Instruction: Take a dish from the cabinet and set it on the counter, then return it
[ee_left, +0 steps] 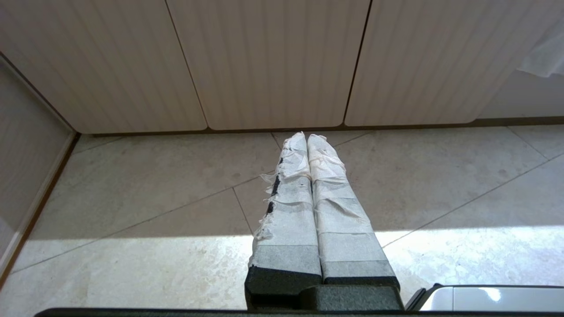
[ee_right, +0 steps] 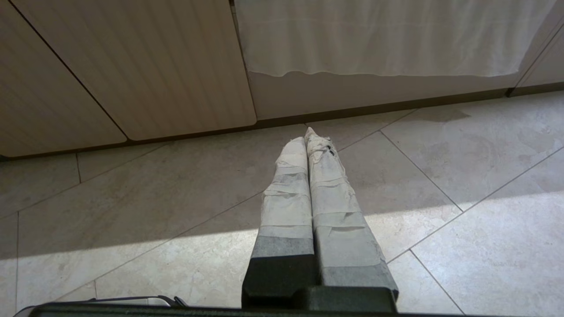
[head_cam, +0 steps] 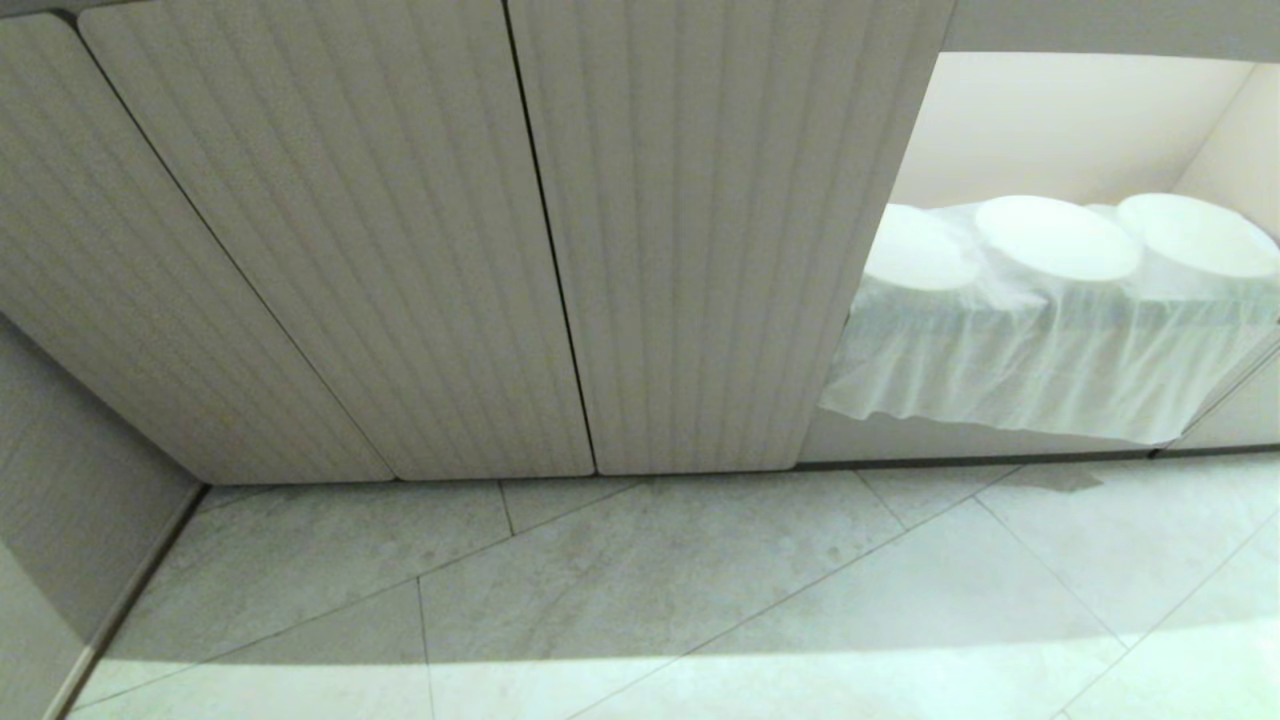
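Observation:
The cabinet (head_cam: 420, 250) fills the head view with beige ribbed doors, all closed; its doors also show as the cabinet (ee_left: 273, 61) and the cabinet (ee_right: 132, 66) in the wrist views. The dish and the counter are out of view. My left gripper (ee_left: 307, 137) hangs low over the tiled floor a short way before the doors, its tape-wrapped fingers pressed together and empty. My right gripper (ee_right: 306, 134) is likewise shut and empty, pointing at the floor near the foot of the doors. Neither arm shows in the head view.
Right of the doors is an open cream niche (head_cam: 1060, 130) holding white plates (head_cam: 1055, 238) over a draped white cloth (head_cam: 1040, 360); the cloth (ee_right: 387, 39) hangs down its front. A side panel (head_cam: 70, 540) bounds the left. Pale floor tiles (head_cam: 700, 590) lie in front.

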Controlling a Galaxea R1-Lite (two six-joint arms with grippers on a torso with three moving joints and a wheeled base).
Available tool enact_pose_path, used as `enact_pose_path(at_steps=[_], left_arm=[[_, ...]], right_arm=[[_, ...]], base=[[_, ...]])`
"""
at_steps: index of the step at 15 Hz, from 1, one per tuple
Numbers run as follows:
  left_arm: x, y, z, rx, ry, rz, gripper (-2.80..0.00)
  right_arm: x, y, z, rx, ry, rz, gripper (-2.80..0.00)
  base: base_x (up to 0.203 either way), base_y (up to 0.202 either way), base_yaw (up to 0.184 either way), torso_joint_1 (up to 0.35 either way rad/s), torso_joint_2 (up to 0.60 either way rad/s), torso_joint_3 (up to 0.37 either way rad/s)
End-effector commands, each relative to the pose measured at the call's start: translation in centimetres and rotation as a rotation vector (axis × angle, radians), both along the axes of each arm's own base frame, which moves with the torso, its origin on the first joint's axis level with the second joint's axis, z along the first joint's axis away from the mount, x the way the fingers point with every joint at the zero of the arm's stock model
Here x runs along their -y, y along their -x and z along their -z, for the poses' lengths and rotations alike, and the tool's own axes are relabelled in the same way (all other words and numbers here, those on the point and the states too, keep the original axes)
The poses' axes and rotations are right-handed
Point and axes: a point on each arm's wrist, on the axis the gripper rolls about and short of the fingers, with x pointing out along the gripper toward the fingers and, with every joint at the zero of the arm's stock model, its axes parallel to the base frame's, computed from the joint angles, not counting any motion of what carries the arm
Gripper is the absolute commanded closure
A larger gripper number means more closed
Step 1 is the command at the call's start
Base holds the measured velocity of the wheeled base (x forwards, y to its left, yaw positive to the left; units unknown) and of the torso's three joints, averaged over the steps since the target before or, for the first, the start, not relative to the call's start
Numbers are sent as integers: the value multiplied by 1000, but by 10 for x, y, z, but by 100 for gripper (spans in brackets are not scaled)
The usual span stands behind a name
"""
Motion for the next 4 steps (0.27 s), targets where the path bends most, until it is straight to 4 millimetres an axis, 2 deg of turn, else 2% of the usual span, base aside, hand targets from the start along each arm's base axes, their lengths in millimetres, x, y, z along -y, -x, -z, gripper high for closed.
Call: enact_pose_path(at_steps=[1,4], left_arm=[[0,0,0,1,0,0,0],[0,0,0,1,0,0,0]], right_arm=[[0,0,0,-1,-2,0,0],[0,0,0,-1,-2,0,0]], base=[[0,0,0,0,0,0],[0,0,0,0,0,0]])
